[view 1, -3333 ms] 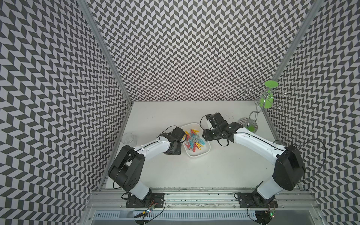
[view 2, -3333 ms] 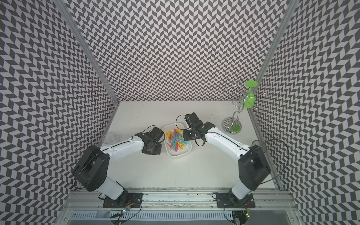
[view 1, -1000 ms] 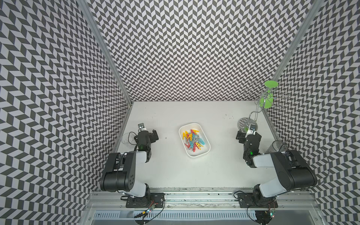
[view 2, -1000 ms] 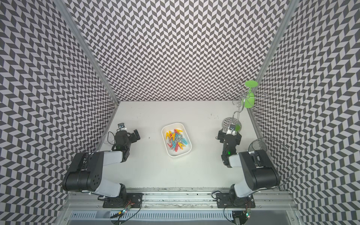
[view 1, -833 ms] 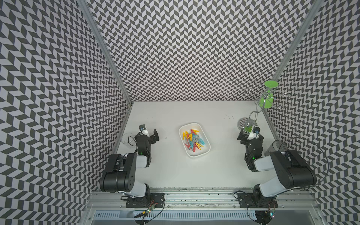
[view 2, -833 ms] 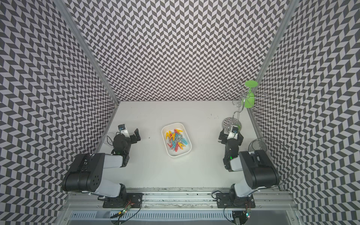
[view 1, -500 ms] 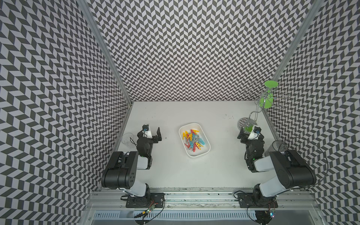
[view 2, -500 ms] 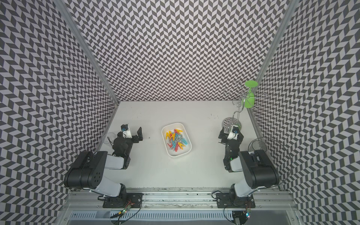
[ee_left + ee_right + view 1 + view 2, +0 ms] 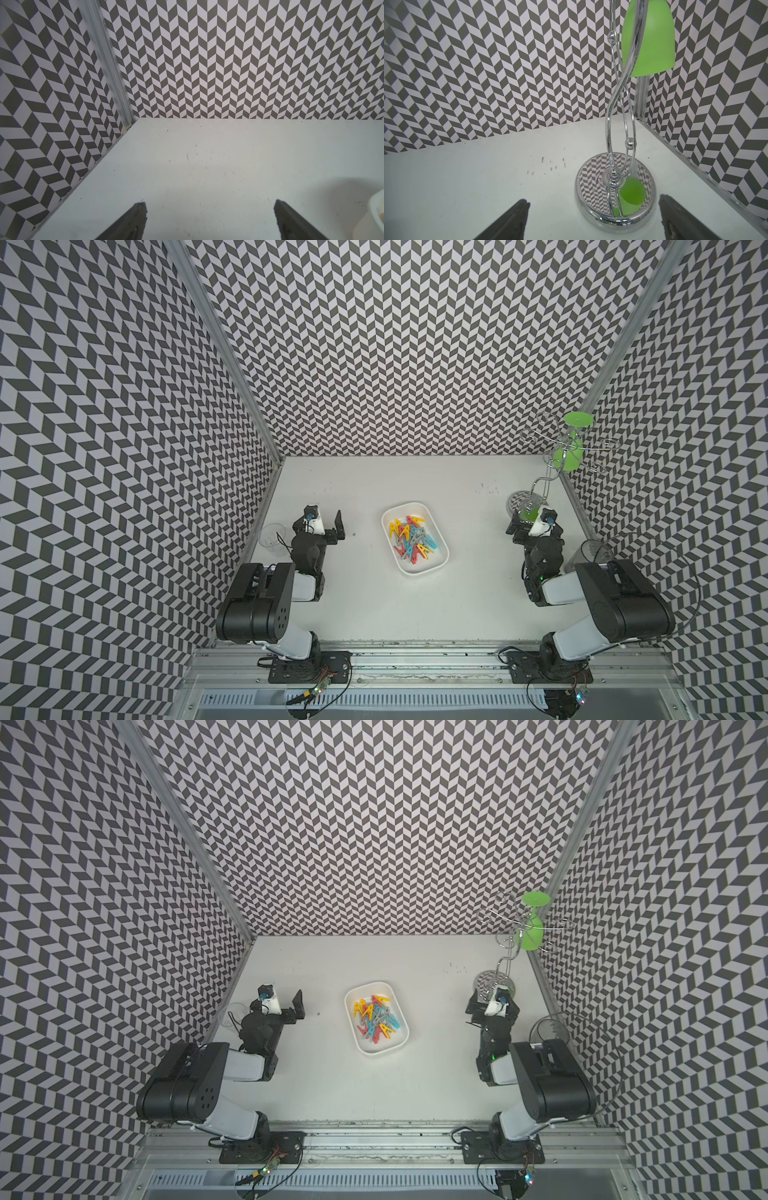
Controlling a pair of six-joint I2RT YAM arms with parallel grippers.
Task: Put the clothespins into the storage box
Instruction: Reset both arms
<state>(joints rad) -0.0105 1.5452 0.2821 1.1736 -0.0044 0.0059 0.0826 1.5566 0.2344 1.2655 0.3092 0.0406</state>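
The clothespins (image 9: pixel 411 540) lie heaped inside the storage box (image 9: pixel 415 572), which sits on the white tabletop (image 9: pixel 374 614) between the two arms in both top views; the pins overlap so much, yellow over red, blue and grey, that their count cannot be made out; the left tool (image 9: pixel 209 204) stands well to the left of the storage box, released and holding nothing; in the left wrist view its dark fingers (image 9: pixel 128 224) spread wide over bare tabletop and are cut off by the frame edge, and only a sliver of the box's rim shows there; in a top view one finger (image 9: pixel 339 523) is plain while the other is hidden under the wrist camera; the right tool (image 9: pixel 593 202) stands well to the right of the storage box, likewise released and empty, with the mirrored base of a chrome stand (image 9: pixel 612 220) just ahead of it; whether they touch cannot be told; a green goblet (image 9: pixel 648 37) hangs upside down on the stand, its top cut off; a faint clear cup (image 9: pixel 271 535) stands farther left of the box than the left tool; another (image 9: pixel 590 553), far right of the box, is partly hidden behind the right arm
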